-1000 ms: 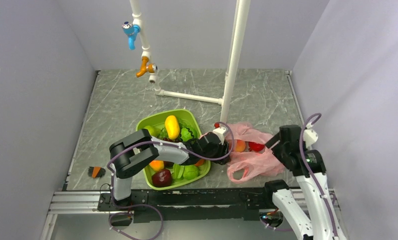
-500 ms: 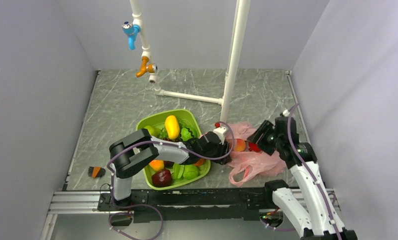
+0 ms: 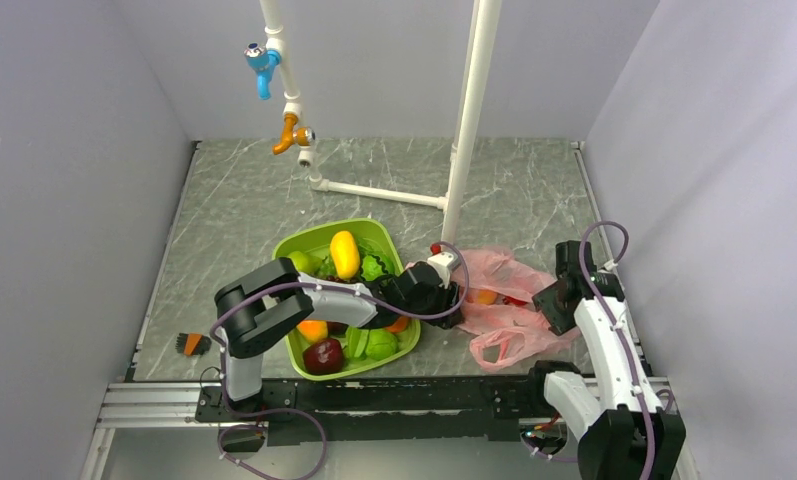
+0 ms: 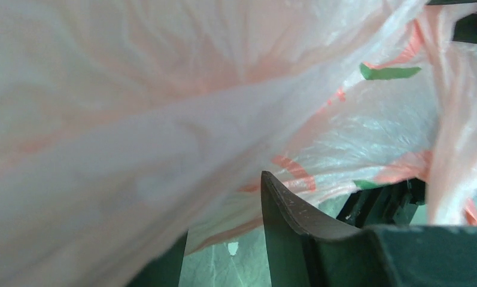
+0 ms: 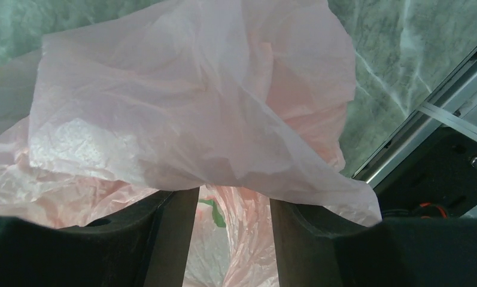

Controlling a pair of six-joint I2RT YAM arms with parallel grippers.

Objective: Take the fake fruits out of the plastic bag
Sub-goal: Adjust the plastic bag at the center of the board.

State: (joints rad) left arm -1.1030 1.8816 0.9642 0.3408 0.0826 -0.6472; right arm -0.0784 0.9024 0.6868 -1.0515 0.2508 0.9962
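Observation:
The pink plastic bag lies crumpled on the table, right of the green tray. Through its film in the top view I see the pink-orange peach and a bit of the red apple; the dark green fruit is hidden. My left gripper is at the bag's left edge, jaws apart, with film draped over them. My right gripper is at the bag's right side, jaws apart, with film lying over the fingertips and more film between them.
The green tray holds a yellow mango, a dark maroon apple, an orange and green pieces. A white pipe frame stands behind the bag. A small brush lies at the left. The table's front rail is near.
My right gripper swung in over the bag, then moved back right and toward the front. The bag's right side and handle loop spread rightward. The left arm stayed put.

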